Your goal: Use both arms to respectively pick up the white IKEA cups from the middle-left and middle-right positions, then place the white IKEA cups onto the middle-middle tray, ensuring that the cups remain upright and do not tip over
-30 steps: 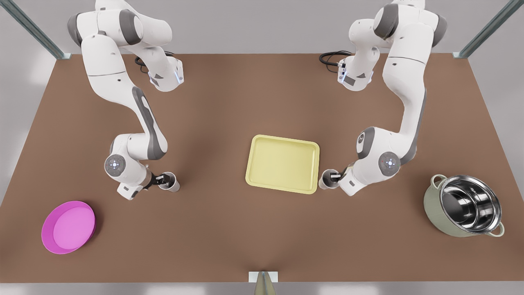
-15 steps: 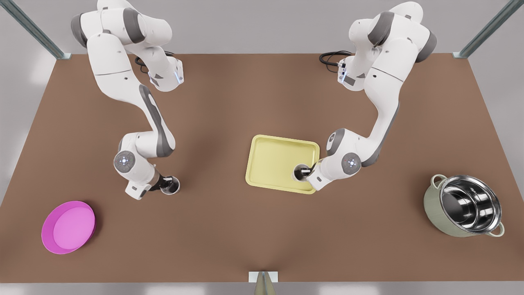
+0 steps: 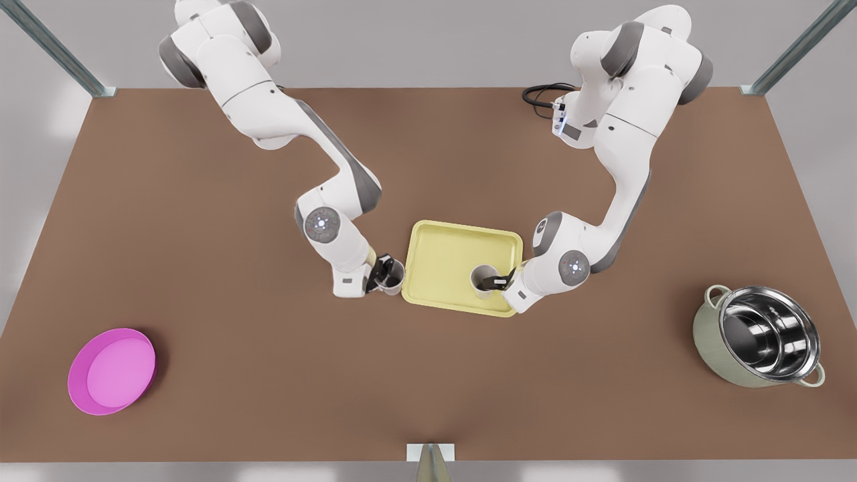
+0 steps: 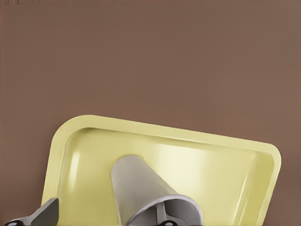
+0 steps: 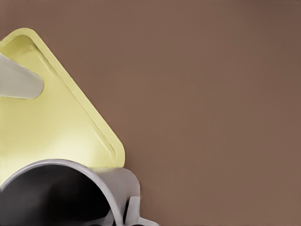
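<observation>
Two white cups, one clamped in my right gripper, at the tray.

Cup A (image 3: 483, 280) (image 4: 141, 188) stands upright inside the tray (image 3: 442, 268) (image 4: 188, 135), near its rim on my left gripper's (image 3: 499, 280) side; that gripper is open astride the cup's rim. Cup B (image 3: 392, 276) (image 5: 113, 183) is upright in my right gripper (image 3: 383, 271), fingers pinching its rim, just outside the opposite tray edge (image 5: 70, 108). From the right wrist, cup A (image 5: 19, 82) lies beyond cup B, across the tray. Well out behind each gripper on the table (image 3: 428, 375): the green pot (image 3: 760, 345) on the left arm's side, the pink plate (image 3: 112, 370) on the right arm's.
</observation>
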You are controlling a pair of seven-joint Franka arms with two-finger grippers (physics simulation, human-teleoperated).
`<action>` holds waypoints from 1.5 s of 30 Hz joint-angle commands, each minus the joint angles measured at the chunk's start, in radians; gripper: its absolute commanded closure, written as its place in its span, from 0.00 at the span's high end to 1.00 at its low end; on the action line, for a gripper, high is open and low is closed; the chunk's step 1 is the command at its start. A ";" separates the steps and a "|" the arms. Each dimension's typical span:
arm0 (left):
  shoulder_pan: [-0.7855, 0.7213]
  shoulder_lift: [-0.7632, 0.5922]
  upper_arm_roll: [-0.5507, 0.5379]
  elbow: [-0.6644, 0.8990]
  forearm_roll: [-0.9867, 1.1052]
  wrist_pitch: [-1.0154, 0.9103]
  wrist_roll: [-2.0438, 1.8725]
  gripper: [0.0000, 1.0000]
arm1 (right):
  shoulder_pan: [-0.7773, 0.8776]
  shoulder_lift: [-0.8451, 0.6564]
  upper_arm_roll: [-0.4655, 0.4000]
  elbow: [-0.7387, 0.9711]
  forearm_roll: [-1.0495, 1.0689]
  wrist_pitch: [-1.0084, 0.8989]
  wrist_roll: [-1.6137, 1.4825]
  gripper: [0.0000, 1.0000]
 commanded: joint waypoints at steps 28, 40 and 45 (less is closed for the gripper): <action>0.017 -0.435 0.319 0.425 0.147 -1.091 0.122 1.00 | 0.088 0.243 -0.003 0.224 0.018 0.018 0.036 1.00; 0.023 -0.402 0.319 0.445 0.141 -1.050 0.155 1.00 | -0.004 -0.091 -0.233 0.267 -0.271 -0.807 0.314 1.00; 0.023 -0.401 0.317 0.445 0.139 -1.054 0.154 1.00 | -0.153 -0.467 -0.267 0.140 -0.188 -0.924 0.232 1.00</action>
